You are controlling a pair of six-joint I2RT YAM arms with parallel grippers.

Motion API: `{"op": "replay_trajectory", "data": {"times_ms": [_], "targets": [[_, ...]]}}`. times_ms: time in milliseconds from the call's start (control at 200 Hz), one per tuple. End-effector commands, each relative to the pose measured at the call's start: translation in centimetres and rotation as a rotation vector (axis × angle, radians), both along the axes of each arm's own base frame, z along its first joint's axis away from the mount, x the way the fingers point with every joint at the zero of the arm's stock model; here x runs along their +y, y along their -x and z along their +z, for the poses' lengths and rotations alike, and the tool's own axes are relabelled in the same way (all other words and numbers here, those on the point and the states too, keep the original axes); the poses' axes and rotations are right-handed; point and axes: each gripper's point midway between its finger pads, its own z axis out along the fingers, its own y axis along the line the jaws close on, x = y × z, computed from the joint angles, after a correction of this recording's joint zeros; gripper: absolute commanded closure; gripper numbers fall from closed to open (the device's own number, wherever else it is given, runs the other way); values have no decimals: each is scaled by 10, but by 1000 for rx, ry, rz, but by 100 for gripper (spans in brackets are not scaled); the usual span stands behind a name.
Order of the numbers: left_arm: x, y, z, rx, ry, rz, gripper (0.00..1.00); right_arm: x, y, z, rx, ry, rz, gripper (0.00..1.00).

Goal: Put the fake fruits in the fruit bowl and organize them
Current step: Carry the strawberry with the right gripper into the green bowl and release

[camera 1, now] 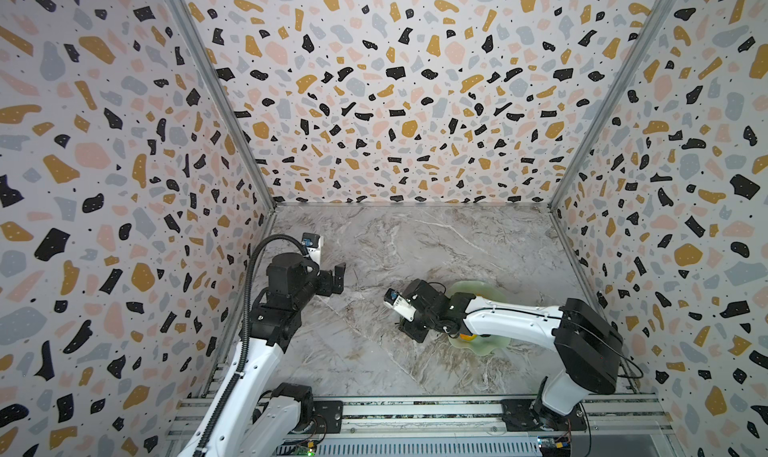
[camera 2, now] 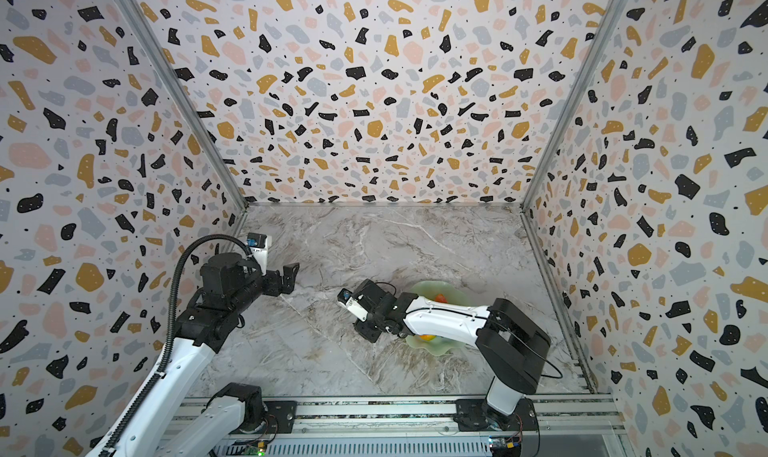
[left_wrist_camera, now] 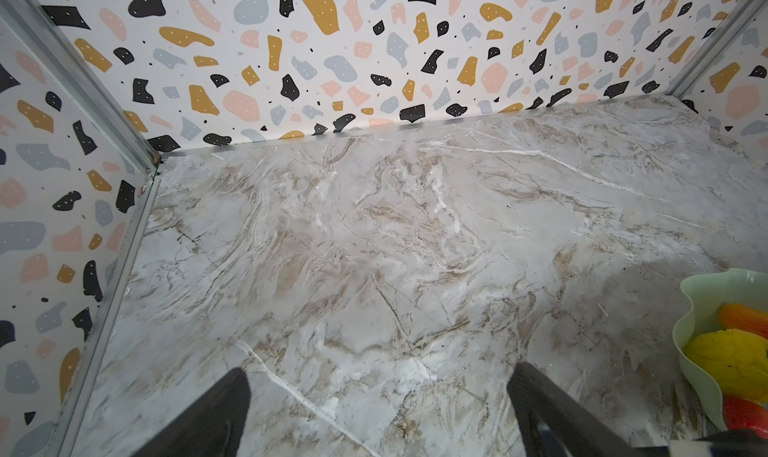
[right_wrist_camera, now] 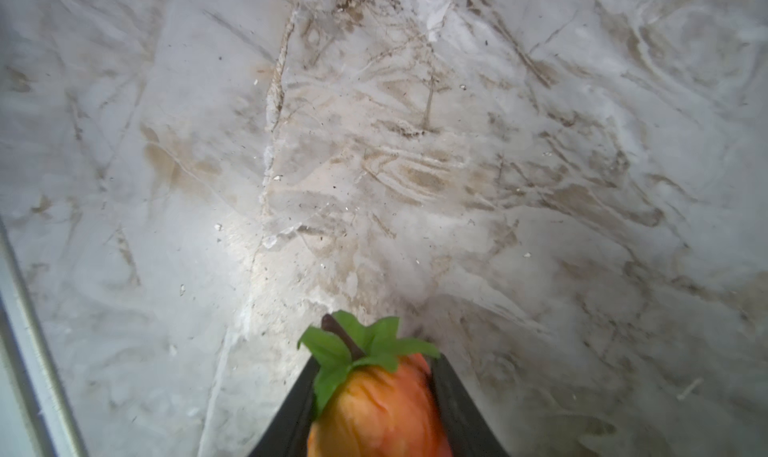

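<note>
My right gripper (right_wrist_camera: 376, 361) is shut on an orange-red fake fruit (right_wrist_camera: 378, 409) with green leaves and a brown stem, held low over the marble. In both top views this gripper (camera 1: 411, 330) (camera 2: 368, 332) sits just left of the pale green fruit bowl (camera 1: 494, 347) (camera 2: 432, 286), and the held fruit is hidden under it. The left wrist view shows the bowl's wavy wall (left_wrist_camera: 690, 309) with a bumpy yellow citrus (left_wrist_camera: 731, 363), an elongated orange-red fruit (left_wrist_camera: 744, 320) and a red one (left_wrist_camera: 744, 413) inside. My left gripper (camera 1: 338, 276) (left_wrist_camera: 380, 392) hangs open and empty at the far left.
The marble tabletop (camera 1: 415, 247) is boxed in by terrazzo-patterned walls (camera 1: 374, 101) on three sides. A metal rail (camera 1: 415, 409) carrying both arm bases runs along the front edge. My right arm (camera 1: 511, 317) lies across the bowl and covers much of it.
</note>
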Motion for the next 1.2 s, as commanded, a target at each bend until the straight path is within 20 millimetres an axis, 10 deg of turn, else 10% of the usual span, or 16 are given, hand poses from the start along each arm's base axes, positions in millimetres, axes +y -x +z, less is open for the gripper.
{"op": "replay_trajectory", "data": {"times_ms": [0, 180, 425, 1196], "targets": [[-2, -2, 4, -26, 11, -7, 0, -33, -13, 44, -38, -99, -135, 70], [-3, -2, 4, -25, 13, -11, 0, -123, -51, 91, -168, -228, -511, 70], [-4, -1, 4, -25, 17, -18, 0, -219, -77, 82, -154, -377, -922, 69], [-2, -1, 4, -26, 13, -10, 0, -221, -98, 27, -63, -374, -940, 70]]}}
